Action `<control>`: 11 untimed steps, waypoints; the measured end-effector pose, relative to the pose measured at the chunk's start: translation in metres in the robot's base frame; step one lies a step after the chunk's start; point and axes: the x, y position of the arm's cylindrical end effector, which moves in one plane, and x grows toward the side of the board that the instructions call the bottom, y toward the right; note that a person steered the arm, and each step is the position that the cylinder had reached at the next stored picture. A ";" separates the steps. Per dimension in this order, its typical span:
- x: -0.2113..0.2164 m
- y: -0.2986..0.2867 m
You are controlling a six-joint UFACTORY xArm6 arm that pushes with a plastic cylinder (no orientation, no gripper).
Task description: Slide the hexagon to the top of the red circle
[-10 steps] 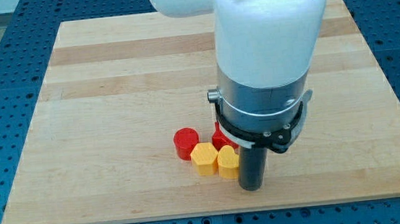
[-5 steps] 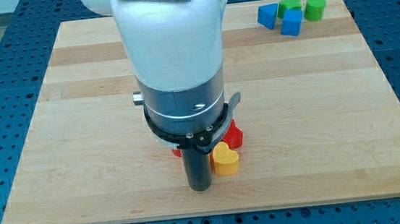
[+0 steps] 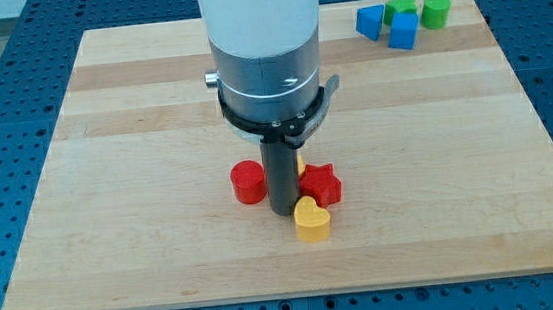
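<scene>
Only a yellow sliver of the hexagon (image 3: 300,162) shows — hidden behind my rod, whose tip (image 3: 281,211) sits between the red circle (image 3: 249,181) and red star (image 3: 319,185), just above the yellow heart (image 3: 311,219).

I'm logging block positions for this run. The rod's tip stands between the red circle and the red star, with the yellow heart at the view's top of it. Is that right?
Not quite. In the camera view, my tip does stand between the red circle and the red star, but the yellow heart lies toward the view's bottom right of it, not the top.
</scene>
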 end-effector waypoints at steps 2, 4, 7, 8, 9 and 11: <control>-0.015 0.010; -0.046 0.024; -0.061 0.060; -0.082 0.060; -0.082 0.060; -0.083 0.028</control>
